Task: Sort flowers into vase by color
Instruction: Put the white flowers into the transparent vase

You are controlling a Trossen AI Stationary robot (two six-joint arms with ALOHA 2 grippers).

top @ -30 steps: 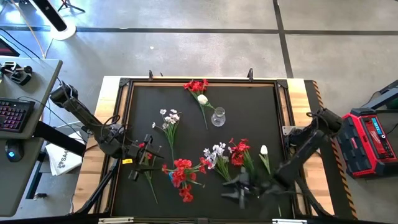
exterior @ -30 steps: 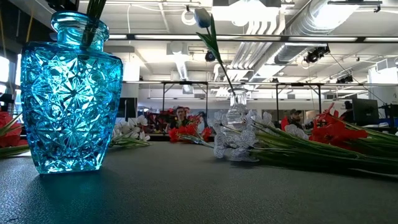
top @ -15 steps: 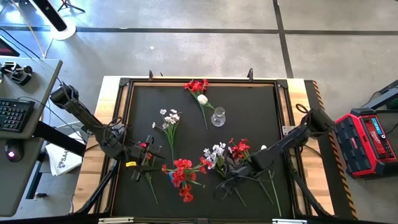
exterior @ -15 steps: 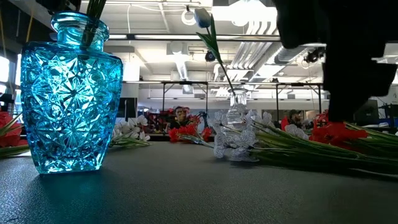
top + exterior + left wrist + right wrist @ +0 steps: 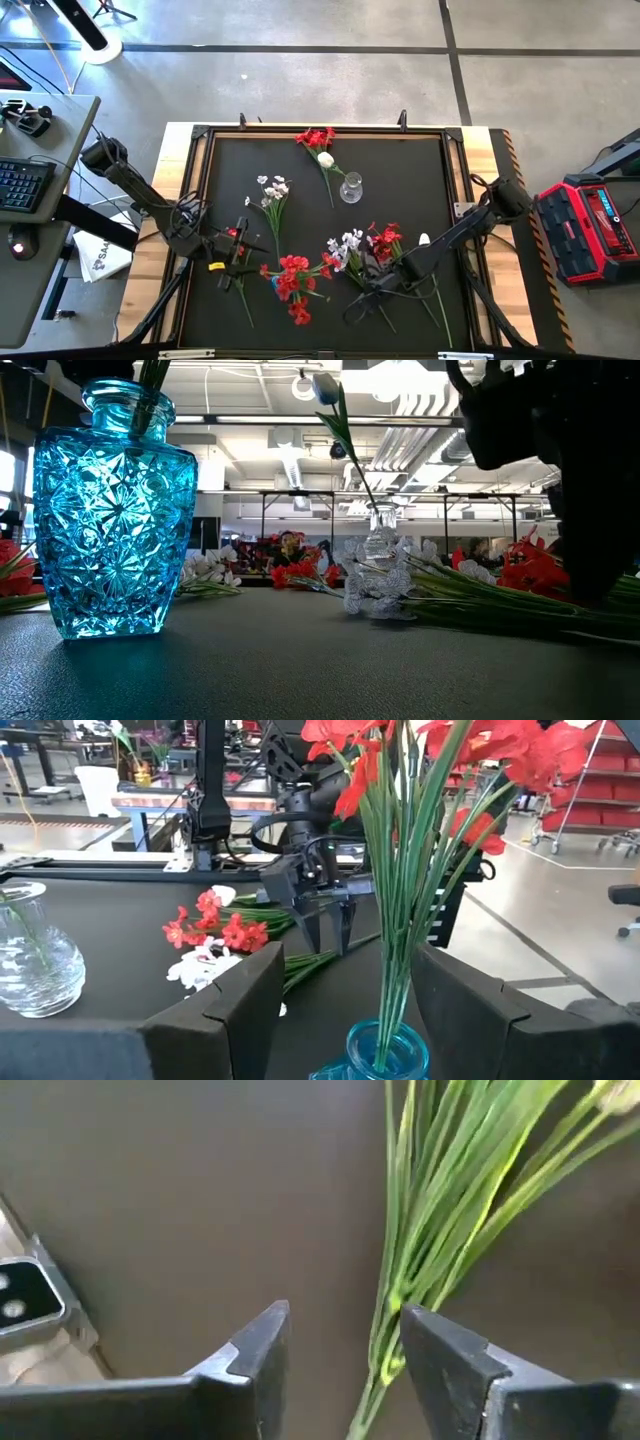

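A blue cut-glass vase [image 5: 115,510] [image 5: 385,1060] holds red flowers [image 5: 292,280], whose stems rise from its mouth. My left gripper [image 5: 237,268] [image 5: 348,960] is open, one finger on each side of those stems above the mouth, touching nothing. A bunch of pale blooms [image 5: 346,245] and red blooms [image 5: 384,240] lies flat on the mat, stems toward the near edge. My right gripper [image 5: 366,297] [image 5: 345,1315] is open and low over the stem ends [image 5: 385,1365]. A clear vase [image 5: 351,188] holds one white flower [image 5: 325,160]. My right gripper comes down from above at the cut ends of the green stems [image 5: 392,1310], which lie on the mat in the gap, close beside one finger [image 5: 440,1350]. Whether that finger touches them I cannot tell.
A white sprig [image 5: 272,190] lies left of centre, red blooms [image 5: 315,137] near the far edge, and a white bud on a long stem [image 5: 424,240] by the right arm. The black mat [image 5: 400,170] has a raised frame. People and benches show beyond the table.
My right gripper has shifted slightly toward the left and come down over the stem ends of the pale and red bunch. My left gripper has crept slightly toward the near right. The flowers on the mat lie as before.
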